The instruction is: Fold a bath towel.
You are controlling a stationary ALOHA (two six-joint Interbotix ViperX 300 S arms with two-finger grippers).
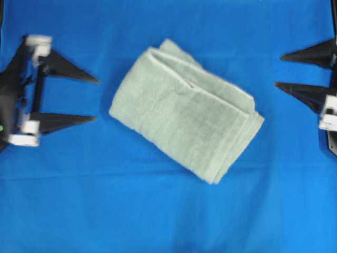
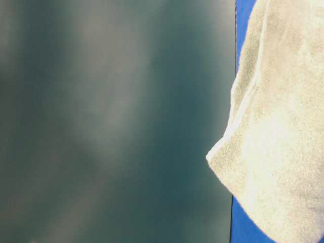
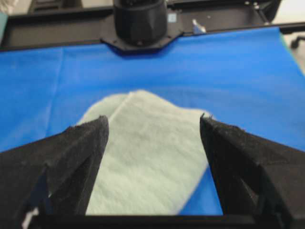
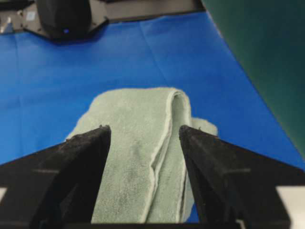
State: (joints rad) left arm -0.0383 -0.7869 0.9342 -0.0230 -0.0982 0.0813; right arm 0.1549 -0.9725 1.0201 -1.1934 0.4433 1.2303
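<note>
Already the bath towel lies as a compact folded bundle in the middle of the blue cloth, its long axis running diagonally from upper left to lower right in the overhead view. Both the left gripper and the right gripper stand spread wide and hold nothing, each well apart from it; the left one seems slightly nearer.
</note>
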